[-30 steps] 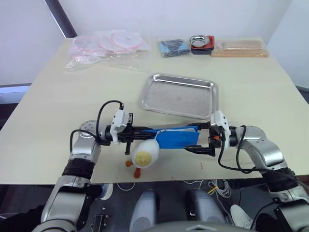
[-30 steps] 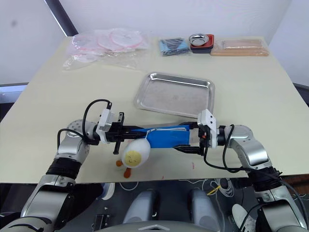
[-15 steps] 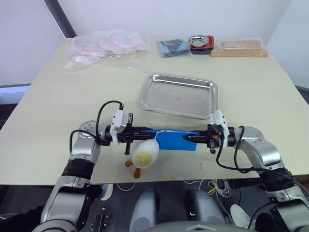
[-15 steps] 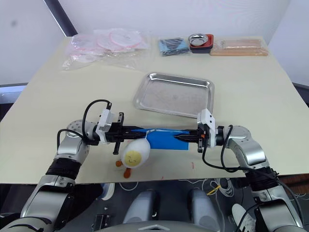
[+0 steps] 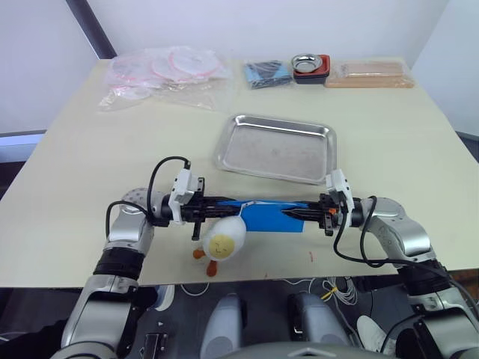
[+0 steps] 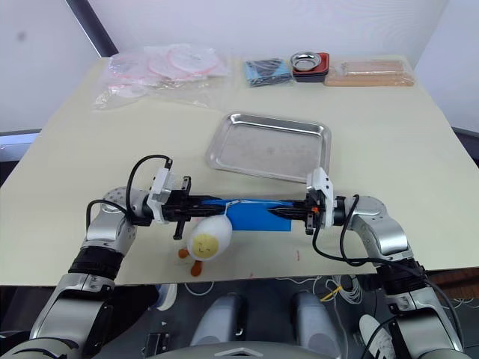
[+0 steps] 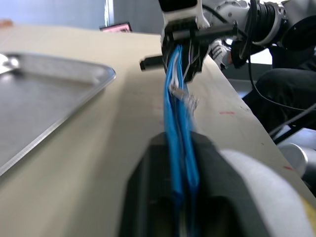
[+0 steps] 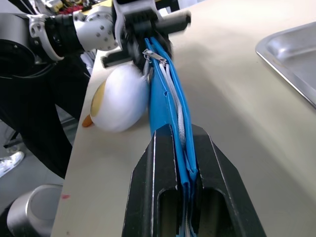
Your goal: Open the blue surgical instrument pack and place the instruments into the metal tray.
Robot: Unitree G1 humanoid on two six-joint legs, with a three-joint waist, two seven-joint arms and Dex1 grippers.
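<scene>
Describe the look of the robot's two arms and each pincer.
Both arms are silver-grey metal shells with dark joints. Each wrist carries a white block and looping black cables. The left pincer and right pincer each have two slim black fingers.

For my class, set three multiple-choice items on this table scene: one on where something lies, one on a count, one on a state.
1. Where is the large shallow stainless steel tray relative to the bright blue flat instrument pack?
A. Farther from the robot
B. Under the pack
C. Off the table

2. How many grippers grip the pack?
A. None
B. One
C. Two

3. What does the tray hold?
A. Scissors
B. Nothing visible
C. A white egg-shaped toy

Answers:
1. A: the tray lies beyond the pack on the cream table, apart from it.
2. C: the left gripper and the right gripper each clamp one end, as both wrist views show.
3. B: its floor is bare metal; the toy hangs near the left gripper.
</scene>
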